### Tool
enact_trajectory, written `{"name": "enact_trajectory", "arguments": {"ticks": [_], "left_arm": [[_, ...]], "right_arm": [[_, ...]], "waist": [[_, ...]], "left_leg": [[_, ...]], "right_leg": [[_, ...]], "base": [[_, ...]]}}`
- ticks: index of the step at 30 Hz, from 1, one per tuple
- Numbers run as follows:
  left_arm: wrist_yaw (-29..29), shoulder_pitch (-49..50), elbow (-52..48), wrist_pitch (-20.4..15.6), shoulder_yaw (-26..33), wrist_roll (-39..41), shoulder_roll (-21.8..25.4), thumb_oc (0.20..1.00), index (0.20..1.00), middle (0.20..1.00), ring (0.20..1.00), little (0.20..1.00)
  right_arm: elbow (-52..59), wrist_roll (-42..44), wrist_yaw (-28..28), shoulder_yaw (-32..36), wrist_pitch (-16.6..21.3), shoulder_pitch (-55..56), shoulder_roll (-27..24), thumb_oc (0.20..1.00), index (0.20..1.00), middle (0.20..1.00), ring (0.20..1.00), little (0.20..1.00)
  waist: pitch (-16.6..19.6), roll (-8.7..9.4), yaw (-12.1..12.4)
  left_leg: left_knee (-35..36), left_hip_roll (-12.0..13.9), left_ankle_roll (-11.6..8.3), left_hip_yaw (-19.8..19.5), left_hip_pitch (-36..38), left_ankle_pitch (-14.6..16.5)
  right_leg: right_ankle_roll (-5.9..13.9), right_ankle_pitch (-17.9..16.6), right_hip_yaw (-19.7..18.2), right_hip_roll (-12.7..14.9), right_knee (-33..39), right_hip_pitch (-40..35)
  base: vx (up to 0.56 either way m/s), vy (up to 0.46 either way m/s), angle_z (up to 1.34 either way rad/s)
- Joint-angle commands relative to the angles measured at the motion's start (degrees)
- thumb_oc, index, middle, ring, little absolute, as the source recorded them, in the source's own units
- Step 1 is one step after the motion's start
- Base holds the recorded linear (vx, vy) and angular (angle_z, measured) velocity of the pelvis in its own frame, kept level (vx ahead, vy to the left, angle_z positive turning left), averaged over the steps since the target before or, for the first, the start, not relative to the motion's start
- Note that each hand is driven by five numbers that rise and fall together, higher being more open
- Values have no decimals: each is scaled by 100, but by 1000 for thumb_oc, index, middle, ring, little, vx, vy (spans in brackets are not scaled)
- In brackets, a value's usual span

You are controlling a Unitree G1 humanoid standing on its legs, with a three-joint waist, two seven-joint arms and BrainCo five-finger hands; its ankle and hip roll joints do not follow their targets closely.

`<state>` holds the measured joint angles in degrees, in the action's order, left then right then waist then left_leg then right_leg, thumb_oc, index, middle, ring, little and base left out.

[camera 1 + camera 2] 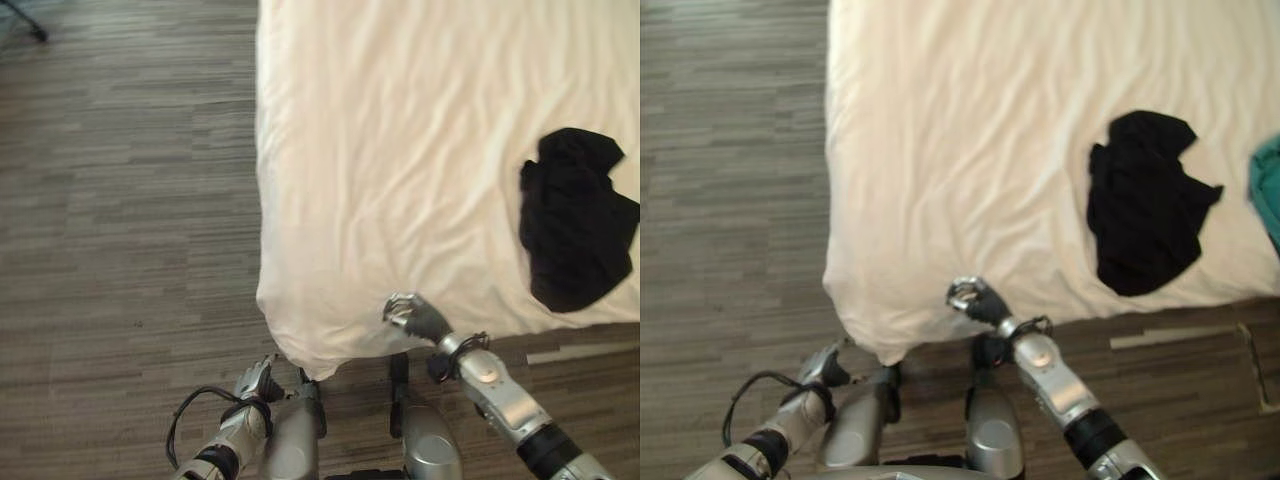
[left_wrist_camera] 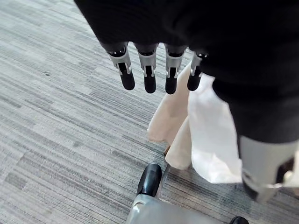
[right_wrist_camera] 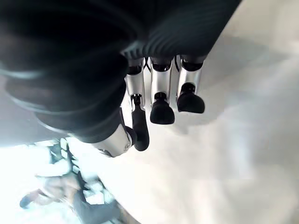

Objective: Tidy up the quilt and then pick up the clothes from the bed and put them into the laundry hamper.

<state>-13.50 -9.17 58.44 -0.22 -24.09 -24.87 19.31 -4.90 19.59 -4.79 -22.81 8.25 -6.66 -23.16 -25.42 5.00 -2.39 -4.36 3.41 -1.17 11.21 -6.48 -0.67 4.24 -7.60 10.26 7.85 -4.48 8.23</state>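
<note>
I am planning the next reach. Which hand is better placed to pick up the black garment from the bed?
The right hand, probably. It is already at the near edge of the quilt, on the same side as the black garment. The left hand hangs low over the floor, beyond the quilt's hanging corner, farther from it.

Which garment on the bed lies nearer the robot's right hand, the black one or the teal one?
The black garment: it lies crumpled nearer the right hand, while the teal garment sits beyond it at the picture's edge.
</note>
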Motion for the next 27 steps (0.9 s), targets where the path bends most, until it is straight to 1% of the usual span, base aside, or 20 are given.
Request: {"name": "enact_trajectory", "arguments": {"ticks": [1, 4, 5, 6, 7, 9, 12, 13, 14, 15, 16, 18, 19, 20, 21, 22, 23, 25, 26, 27], "left_arm": [[-39, 351, 446, -50, 239, 235, -113, 1000, 1000, 1000, 1000, 1000], [-57, 433, 456, -84, 413, 569, -210, 1000, 1000, 1000, 1000, 1000], [-39, 468, 378, -133, 470, 757, -248, 1000, 1000, 1000, 1000, 1000], [24, 522, 268, -216, 522, 1050, -287, 1000, 1000, 1000, 1000, 1000], [25, 519, 266, -215, 525, 1052, -286, 1000, 1000, 1000, 1000, 1000], [49, 495, 228, -240, 589, 1298, -293, 1000, 1000, 1000, 1000, 1000], [92, 338, 437, -213, 559, 1430, -275, 1000, 1000, 1000, 1000, 1000], [92, 338, 437, -213, 560, 1430, -275, 1000, 1000, 1000, 1000, 1000], [187, 298, 580, -215, 504, 1393, -391, 1000, 1000, 1000, 1000, 1000], [225, 284, 661, -201, 489, 1332, -417, 1000, 1000, 1000, 1000, 1000], [229, 189, 760, -199, 481, 1355, -441, 1000, 1000, 1000, 1000, 1000], [233, 8, 827, -215, 412, 1366, -439, 1000, 1000, 1000, 1000, 1000], [233, 2, 830, -216, 410, 1366, -439, 1000, 1000, 1000, 1000, 1000], [269, -116, 917, -197, 311, 1279, -406, 1000, 1000, 1000, 1000, 1000], [345, -110, 922, -208, 229, 1213, -372, 1000, 1000, 1000, 1000, 1000], [345, -112, 922, -208, 230, 1213, -367, 1000, 1000, 1000, 1000, 1000], [391, -39, 945, -198, 220, 1187, -331, 1000, 1000, 1000, 1000, 1000], [540, 108, 990, -177, 235, 1137, -245, 1000, 1000, 1000, 1000, 1000], [540, 107, 989, -176, 233, 1137, -243, 1000, 1000, 1000, 1000, 1000], [557, 116, 965, -173, 200, 1098, -227, 1000, 1000, 1000, 1000, 1000]], "right_arm": [[38, 32, 381, 201, 398, -181, -153, 200, 200, 200, 200, 200], [-380, -237, 567, 251, 326, -289, -277, 200, 200, 200, 200, 200], [-652, -327, 650, 288, 299, -337, -302, 200, 200, 200, 200, 200], [-1102, -468, 738, 301, 190, -388, -352, 200, 200, 200, 200, 200], [-1111, -469, 739, 298, 195, -398, -350, 200, 200, 200, 200, 200], [-1685, -604, 725, 261, 97, -373, -334, 200, 200, 200, 200, 200], [-2600, -724, 717, 344, -57, -305, -250, 200, 200, 200, 200, 200], [-2600, -724, 717, 343, -57, -306, -249, 200, 200, 200, 200, 200], [-2960, -817, 626, 535, -164, 17, -240, 200, 200, 200, 200, 200], [-3168, -856, 594, 595, -194, 88, -226, 200, 200, 200, 200, 200], [-3390, -926, 653, 701, -227, 193, -197, 200, 200, 200, 200, 200], [-3926, -927, 808, 888, -275, 174, -78, 200, 200, 200, 200, 200], [-3932, -927, 809, 890, -272, 169, -76, 200, 200, 200, 200, 200], [-4456, -962, 931, 1029, -343, 146, 29, 1000, 1000, 1000, 1000, 1000], [-5069, -1092, 957, 1024, -383, 128, 120, 1000, 1000, 1000, 1000, 1000], [-5074, -1092, 956, 1023, -379, 123, 125, 1000, 1000, 1000, 1000, 1000], [-5478, -1255, 920, 991, -453, 142, 152, 1000, 1000, 1000, 1000, 1000], [-6309, -1705, 902, 966, -665, 189, 183, 1000, 1000, 1000, 1000, 1000], [-6311, -1705, 902, 968, -663, 188, 185, 1000, 1000, 1000, 1000, 1000], [-6488, -1866, 956, 954, -694, 224, 198, 1000, 1000, 1000, 1000, 1000]], "waist": [[360, -279, 161], [284, -414, 167], [230, -473, 171], [161, -516, 183], [173, -512, 178], [148, -459, 173], [232, -363, 61], [234, -359, 59], [395, -368, -156], [457, -367, -221], [456, -313, -328], [443, -261, -424], [437, -262, -421], [373, -336, -382], [413, -472, -235], [421, -456, -239], [512, -520, -159], [826, -641, 140], [837, -641, 149], [913, -648, 237]], "left_leg": [[-639, 298, -216, 148, -273, 425], [-855, 369, -261, 245, -359, 430], [-942, 341, -298, 124, -449, 394], [-1090, 61, -403, -511, -482, 550], [-1077, 56, -401, -512, -501, 527], [-1487, -310, -416, -1318, -373, 882], [-1741, -513, -349, -2285, 204, 1201], [-1735, -516, -348, -2287, 204, 1195], [-1128, -561, -197, -2470, 612, 1653], [-847, -529, -164, -2377, 796, 1726], [-703, -572, -120, -2278, 867, 1719], [-445, -729, -45, -2316, 897, 1598], [-431, -727, -43, -2317, 908, 1592], [-315, -576, -39, -2037, 764, 1375], [-138, -424, -9, -1636, 637, 1090], [-120, -441, -7, -1637, 627, 1060], [-49, -375, 43, -1422, 592, 893], [153, -129, 53, -956, 557, 630], [161, -127, 52, -949, 543, 613], [177, -62, 35, -825, 511, 565]], "right_leg": [[339, 1539, 119, 155, -873, 67], [256, 1505, -69, 2, -519, -9], [233, 1435, -194, -58, -381, 14], [203, 1346, -457, -123, -324, 133], [203, 1325, -456, -120, -310, 150], [199, 1146, -837, -213, -291, 313], [288, 831, -1366, -428, -265, 619], [289, 830, -1365, -424, -264, 621], [467, 640, -1555, -413, -56, 763], [511, 591, -1550, -380, -12, 792], [668, 336, -1591, -302, -30, 973], [917, 136, -1499, -165, 114, 1170], [919, 131, -1498, -165, 124, 1161], [882, 372, -1049, -58, 53, 1152], [642, 766, -462, 15, -368, 870], [645, 751, -466, 32, -361, 884], [554, 941, -345, -7, -740, 621], [460, 1299, -160, 128, -1241, -36], [458, 1276, -165, 123, -1222, -23], [468, 1283, -30, 292, -1264, -254]], "base": [[-91, -27, -115], [-131, 30, -99], [-259, 199, -94], [-208, 166, -75], [-203, 171, -49], [-176, 107, -75], [-195, 121, -162], [-184, 165, -121], [-119, 160, -79], [-192, 276, -55], [-177, 235, -74], [-219, 139, -81], [-386, -13, -72], [-591, 8, -75], [-599, 8, -120], [-474, 36, -149], [-356, 0, -159], [-339, -49, -123], [-159, -109, -124], [-91, -68, -132]]}}
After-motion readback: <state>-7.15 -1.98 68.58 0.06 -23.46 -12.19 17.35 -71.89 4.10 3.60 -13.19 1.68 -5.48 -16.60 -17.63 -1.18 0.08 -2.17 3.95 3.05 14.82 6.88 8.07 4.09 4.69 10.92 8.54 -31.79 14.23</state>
